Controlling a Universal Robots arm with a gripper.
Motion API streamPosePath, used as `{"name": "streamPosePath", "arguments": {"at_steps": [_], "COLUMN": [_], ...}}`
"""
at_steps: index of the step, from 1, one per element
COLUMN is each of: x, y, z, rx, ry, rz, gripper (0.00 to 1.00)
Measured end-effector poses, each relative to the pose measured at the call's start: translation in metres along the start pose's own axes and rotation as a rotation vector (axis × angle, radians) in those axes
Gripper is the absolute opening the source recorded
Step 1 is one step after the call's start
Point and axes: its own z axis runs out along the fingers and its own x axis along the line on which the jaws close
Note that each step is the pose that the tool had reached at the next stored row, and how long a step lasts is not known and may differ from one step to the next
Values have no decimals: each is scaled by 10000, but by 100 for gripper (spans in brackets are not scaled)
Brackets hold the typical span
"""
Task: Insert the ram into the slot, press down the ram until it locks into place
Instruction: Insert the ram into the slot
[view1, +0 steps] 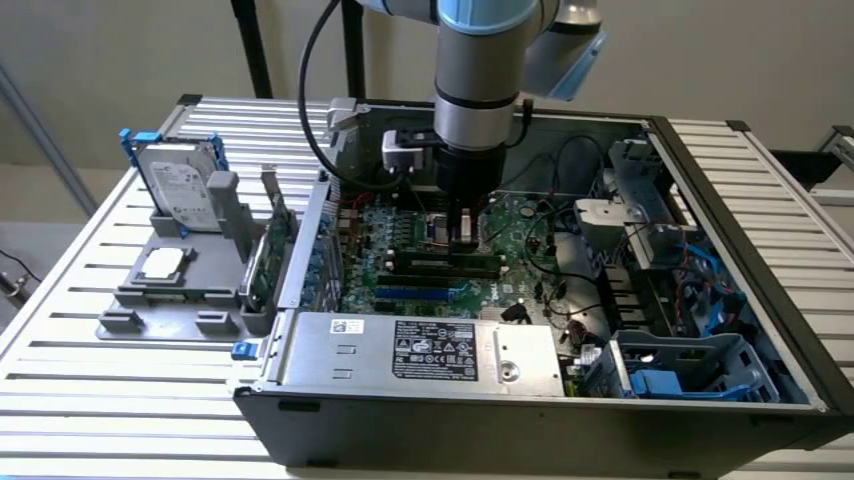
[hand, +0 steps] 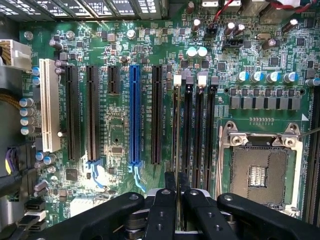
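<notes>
The ram (hand: 177, 130) is clamped edge-on by the closed gripper (hand: 177, 177). It is held along the outermost black slot (hand: 177, 82).

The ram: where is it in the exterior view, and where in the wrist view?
Exterior view: the ram stands on edge near the picture's middle, directly under the end effector.
Wrist view: the ram is a thin edge-on strip held in the end effector.
Shared landmark: the blue socket, parallel to it.
</notes>
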Motion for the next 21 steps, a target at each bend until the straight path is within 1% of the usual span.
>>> {"name": "streamPosePath", "arguments": {"at_steps": [3, 4, 6, 8, 12, 13, 14, 15, 16, 21], "x": [0, 1, 6, 10, 15, 16, 15, 16, 15, 16], "y": [0, 0, -1, -2, -3, -3, -3, -3, -3, -3], "z": [-3, -18, -76, -123, -182, -191, -193, -193, -193, -194], "rx": [-1, 0, -9, -37, -114, -127, -129, -129, -129, -131], "ry": [2, -2, -9, -12, -20, -20, -23, -23, -24, -24], "rz": [0, 1, 1, -2, -7, -8, -8, -8, -9, -9], "gripper": [15, 21, 21, 21, 21, 19, 19, 12, 11, 11]}}
